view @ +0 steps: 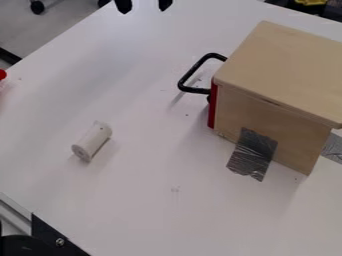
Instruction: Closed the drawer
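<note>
The gripper [143,5] is at the far edge, left of centre, its two fingertips spread wide with a gap between them. The drawer [212,106] is shut in the wooden box [284,70] on the right, its red front up against the wood and its black handle [194,75] sticking out to the left. Seen from the gripper, the drawer lies nearer and to the right, well apart from it; the handle is the closer part, also not touching. Grey tape [252,155] runs from the box's near side down onto the white table [150,210]. A small faint mark [175,189] is on the near part of the table; whether it is writing, I cannot tell. A white cylinder [91,141] lies on its side to the left, and something red [3,74] sits at the left edge.
</note>
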`<state>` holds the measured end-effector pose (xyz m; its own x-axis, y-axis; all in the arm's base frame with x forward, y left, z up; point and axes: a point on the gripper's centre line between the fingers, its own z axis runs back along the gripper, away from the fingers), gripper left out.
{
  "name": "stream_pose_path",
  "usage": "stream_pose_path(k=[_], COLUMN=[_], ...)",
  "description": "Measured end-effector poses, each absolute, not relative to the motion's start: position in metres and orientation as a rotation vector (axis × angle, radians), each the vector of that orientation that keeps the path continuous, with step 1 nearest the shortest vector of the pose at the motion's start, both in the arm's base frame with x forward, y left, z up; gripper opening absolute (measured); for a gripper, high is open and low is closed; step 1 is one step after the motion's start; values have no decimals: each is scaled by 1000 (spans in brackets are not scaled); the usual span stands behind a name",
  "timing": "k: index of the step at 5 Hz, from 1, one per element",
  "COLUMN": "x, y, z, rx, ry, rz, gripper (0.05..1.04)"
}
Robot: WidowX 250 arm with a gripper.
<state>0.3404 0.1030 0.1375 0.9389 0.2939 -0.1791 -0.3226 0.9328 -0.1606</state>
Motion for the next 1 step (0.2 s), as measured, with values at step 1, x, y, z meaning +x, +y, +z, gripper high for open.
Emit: stream_pose_path(k=[1], x=[329], y=[107], z=[135], rx=[-139], ry=[172], rz=[307], gripper=[998])
